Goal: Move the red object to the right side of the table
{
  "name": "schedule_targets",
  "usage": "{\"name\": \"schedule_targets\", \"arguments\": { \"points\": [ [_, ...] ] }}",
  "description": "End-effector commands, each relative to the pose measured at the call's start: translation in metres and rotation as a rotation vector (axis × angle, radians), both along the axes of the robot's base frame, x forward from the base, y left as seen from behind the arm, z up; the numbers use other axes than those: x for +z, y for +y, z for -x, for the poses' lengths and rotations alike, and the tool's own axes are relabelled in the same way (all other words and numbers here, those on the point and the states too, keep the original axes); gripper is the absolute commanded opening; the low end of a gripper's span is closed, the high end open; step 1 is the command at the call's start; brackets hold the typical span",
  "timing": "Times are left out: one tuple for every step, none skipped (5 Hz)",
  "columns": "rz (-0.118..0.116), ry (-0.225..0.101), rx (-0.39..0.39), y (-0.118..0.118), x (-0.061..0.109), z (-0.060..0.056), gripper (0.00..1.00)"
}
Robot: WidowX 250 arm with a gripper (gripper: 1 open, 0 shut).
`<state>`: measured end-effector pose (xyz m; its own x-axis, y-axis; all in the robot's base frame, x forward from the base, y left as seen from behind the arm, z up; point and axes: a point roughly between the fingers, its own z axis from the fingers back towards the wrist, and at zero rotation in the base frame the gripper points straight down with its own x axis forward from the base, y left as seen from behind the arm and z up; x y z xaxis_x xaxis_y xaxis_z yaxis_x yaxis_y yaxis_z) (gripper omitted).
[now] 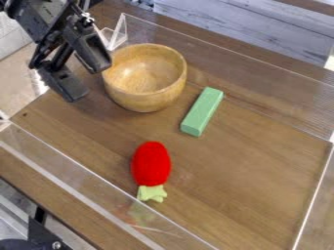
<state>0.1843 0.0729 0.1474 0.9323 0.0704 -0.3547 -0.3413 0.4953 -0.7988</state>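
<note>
The red object lies on the table near its front middle, its pale green leafy stub pointing toward the front clear wall. Nothing touches it. My gripper hangs at the far left, to the left of the wooden bowl, well away from the red object. Its dark fingers stand apart with nothing between them, so it is open and empty.
A round wooden bowl sits at the back left, just right of my gripper. A green rectangular block lies to the bowl's right. Low clear plastic walls edge the tabletop.
</note>
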Motion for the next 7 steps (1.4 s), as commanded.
{"name": "schedule_targets", "arguments": {
  "points": [
    [-0.019,-0.026,-0.064,-0.011,0.005,0.004,1.00],
    [-0.017,-0.015,-0.150,-0.027,0.004,0.010,1.00],
    [-0.022,-0.010,-0.249,-0.046,0.001,0.012,1.00],
    [-0.025,-0.003,-0.247,-0.070,0.005,0.011,1.00],
    [-0.039,-0.007,-0.260,-0.087,0.015,0.011,1.00],
    [-0.059,-0.011,-0.296,-0.097,0.010,0.011,1.00],
    [-0.083,-0.014,-0.340,-0.102,0.002,0.011,1.00]
  ]
}}
